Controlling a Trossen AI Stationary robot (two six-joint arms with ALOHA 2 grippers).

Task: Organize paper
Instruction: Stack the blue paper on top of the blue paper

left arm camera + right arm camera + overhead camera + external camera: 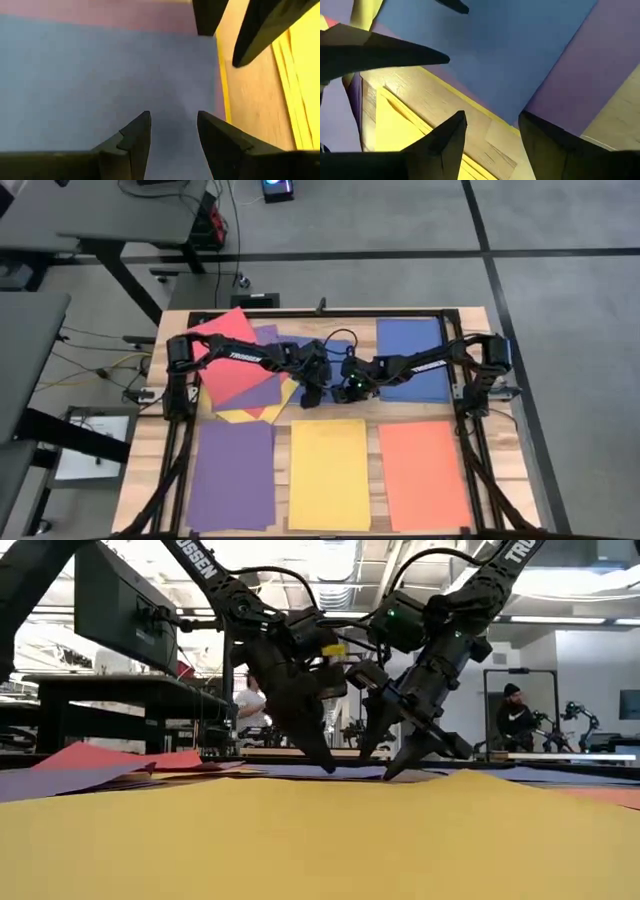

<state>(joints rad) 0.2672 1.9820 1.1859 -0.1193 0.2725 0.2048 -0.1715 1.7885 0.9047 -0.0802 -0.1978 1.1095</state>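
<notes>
yellow paper lies nearest, while beyond it both the left gripper and right gripper, fingers parted and holding nothing, flank what looks like a blue sheet's corner.

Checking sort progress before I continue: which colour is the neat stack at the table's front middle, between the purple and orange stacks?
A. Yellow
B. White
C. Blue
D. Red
A: in the high view the yellow stack lies between the purple stack and the orange stack.
</notes>
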